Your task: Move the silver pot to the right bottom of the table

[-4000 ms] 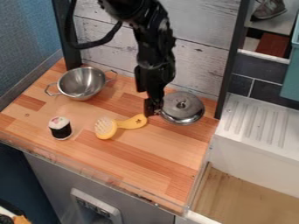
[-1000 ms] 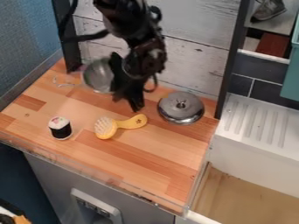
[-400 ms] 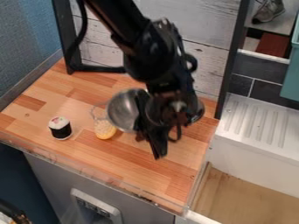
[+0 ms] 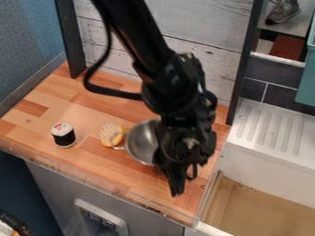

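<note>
The black hand [image 4: 177, 188] hangs low over the lower right of the worktop [image 4: 92, 156], closed on the silver pot [image 4: 141, 143] by all appearances, though the exact point of contact is hidden behind the hand itself. The pot is seen just left of the frame's center, tipped on its side, its mouth turned toward the arm [image 4: 175, 87]; whether the wood is touched by its base cannot be told.

A light load is suggested by the metal bowl, stiff-walled and unlikely to be crushed or broken. More care is called for by its polish: the rounded wall could slide or swivel between hard fingers, and the free side could sag under its own weight. The surest hold is judged to be a pinch across the rim, one finger inside and one out, since little is offered to a grip by the smooth belly. A wire handle [image 4: 119, 148] juts from the pot's left side; it could serve as a second choice, but a swing would be likelier there. The pot is best leveled and its base set down before it is let go.

Close by the handle lies a yellow brush [image 4: 111, 135], which could be snagged. Farther out, at left, a black-and-white roll [image 4: 63, 135] is stood upright.
</note>
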Available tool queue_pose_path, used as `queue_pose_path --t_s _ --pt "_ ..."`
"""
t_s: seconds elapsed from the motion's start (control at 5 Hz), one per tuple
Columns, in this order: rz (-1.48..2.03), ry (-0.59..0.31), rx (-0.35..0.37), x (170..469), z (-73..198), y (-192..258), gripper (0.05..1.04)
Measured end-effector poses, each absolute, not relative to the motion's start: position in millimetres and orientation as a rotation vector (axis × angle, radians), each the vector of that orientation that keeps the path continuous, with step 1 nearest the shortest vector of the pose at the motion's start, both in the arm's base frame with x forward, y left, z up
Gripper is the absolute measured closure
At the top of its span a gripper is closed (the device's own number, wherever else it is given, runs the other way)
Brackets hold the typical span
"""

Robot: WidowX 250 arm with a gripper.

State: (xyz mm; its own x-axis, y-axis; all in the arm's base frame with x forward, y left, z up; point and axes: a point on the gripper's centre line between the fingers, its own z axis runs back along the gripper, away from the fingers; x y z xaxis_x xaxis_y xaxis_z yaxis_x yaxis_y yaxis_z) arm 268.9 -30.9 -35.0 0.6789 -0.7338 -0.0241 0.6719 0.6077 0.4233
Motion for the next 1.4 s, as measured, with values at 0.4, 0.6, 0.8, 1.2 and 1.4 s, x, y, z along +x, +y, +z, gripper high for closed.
queue_pose_path --t_s 0.4,0.6,0.8,1.2,1.4 --pt "-0.851 -0.145 0.423 264 -46 -42 0.981" --pt "-0.874 -0.123 0.436 262 -46 -44 0.802" --pt "-0.892 -0.155 0.444 260 -35 -43 0.514" --pt "-0.869 -0.272 0.453 259 13 -42 0.07" --pt "-0.857 -0.34 0.483 261 39 -39 0.075"
